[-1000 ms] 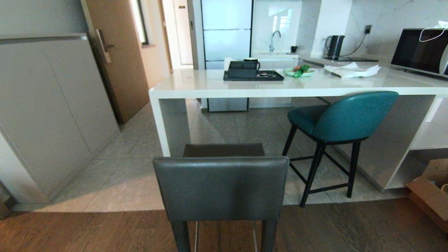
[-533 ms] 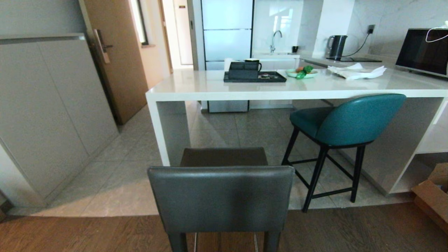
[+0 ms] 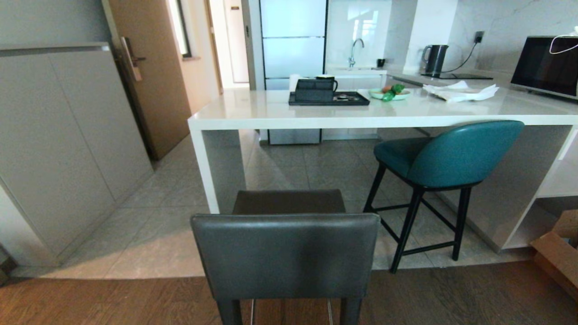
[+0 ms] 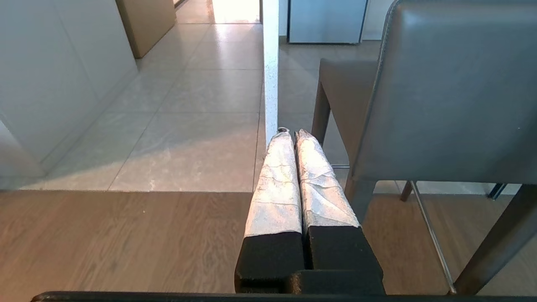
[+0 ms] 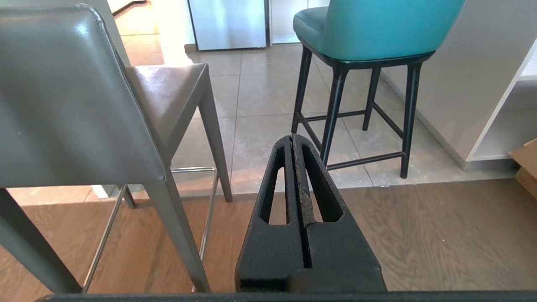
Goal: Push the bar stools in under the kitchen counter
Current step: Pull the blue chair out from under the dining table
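Change: nothing has moved since half a second ago; stools and view match.
Left gripper (image 4: 292, 133): jaws pressed together, empty, low beside the grey stool's (image 4: 453, 92) back, not touching it.
Right gripper (image 5: 292, 138): jaws closed on nothing, between both stools, clear of each.
Grey stool (image 3: 285, 243): nearest, on the wood floor's (image 3: 451, 293) edge, seat short of the counter.
Teal stool (image 3: 445, 153): beyond the right jaws, seat tucked under the kitchen counter (image 3: 253, 110).
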### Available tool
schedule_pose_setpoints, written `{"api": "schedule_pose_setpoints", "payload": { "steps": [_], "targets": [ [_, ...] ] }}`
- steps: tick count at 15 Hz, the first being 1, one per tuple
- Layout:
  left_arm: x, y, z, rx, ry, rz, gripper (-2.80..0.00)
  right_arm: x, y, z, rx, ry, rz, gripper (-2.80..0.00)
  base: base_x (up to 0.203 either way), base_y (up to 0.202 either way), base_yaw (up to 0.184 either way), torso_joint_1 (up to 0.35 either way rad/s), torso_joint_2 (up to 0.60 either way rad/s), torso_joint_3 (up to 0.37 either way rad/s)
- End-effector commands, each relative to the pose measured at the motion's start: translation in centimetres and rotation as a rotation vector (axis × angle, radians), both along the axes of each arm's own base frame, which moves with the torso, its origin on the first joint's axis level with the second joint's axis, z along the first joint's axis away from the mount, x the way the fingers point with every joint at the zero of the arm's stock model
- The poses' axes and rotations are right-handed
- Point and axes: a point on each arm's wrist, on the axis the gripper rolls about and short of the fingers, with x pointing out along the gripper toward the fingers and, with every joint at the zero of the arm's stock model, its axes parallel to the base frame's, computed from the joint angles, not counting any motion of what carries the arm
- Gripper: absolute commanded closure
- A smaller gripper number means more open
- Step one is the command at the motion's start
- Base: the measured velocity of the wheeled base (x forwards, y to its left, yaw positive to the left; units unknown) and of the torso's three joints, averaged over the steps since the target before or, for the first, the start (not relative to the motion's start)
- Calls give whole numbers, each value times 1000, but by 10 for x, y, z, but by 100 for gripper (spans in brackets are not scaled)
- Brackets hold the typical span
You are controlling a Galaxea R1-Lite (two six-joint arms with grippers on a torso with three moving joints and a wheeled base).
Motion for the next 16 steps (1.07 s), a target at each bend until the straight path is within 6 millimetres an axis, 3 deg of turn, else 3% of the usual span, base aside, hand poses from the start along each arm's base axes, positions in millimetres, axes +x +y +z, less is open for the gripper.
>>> {"api": "schedule_pose_setpoints", "payload": {
  "steps": [1, 4, 16],
  "targets": [
    [0, 0, -1, 0, 1, 0, 0, 0, 0, -1, 0, 6, 0, 0, 0, 0, 0, 0, 0, 0],
    [0, 0, -1, 0, 1, 2, 0, 0, 0, -1, 0, 6, 0, 0, 0, -36, 6, 1, 1, 0],
    [0, 0, -1, 0, 1, 0, 0, 0, 0, -1, 0, 4, 0, 0, 0, -194, 1, 2, 2, 2]
  ]
}}
